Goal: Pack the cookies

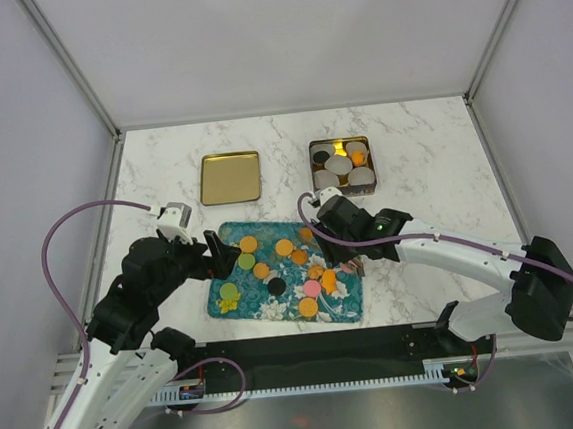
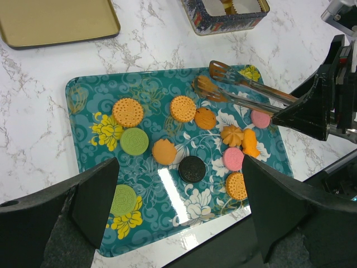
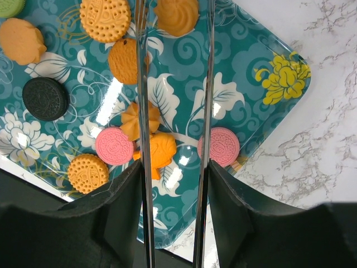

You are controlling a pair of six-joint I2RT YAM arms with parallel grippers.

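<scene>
Now, my right gripper (image 3: 173, 174) clamps the tongs (image 3: 140, 84), arms parted above the tray (image 3: 245, 39). Cookies (image 3: 114, 145) lie under and beside them. My left gripper (image 2: 178, 192) gapes wide.

Tongs (image 3: 140, 84) partly hide an orange cookie (image 3: 164, 148).

Cookies (image 1: 277, 287) lie on the tray (image 1: 275, 312), tongs (image 3: 142, 111) above; tin (image 1: 314, 168), lid (image 1: 230, 177) behind.
</scene>
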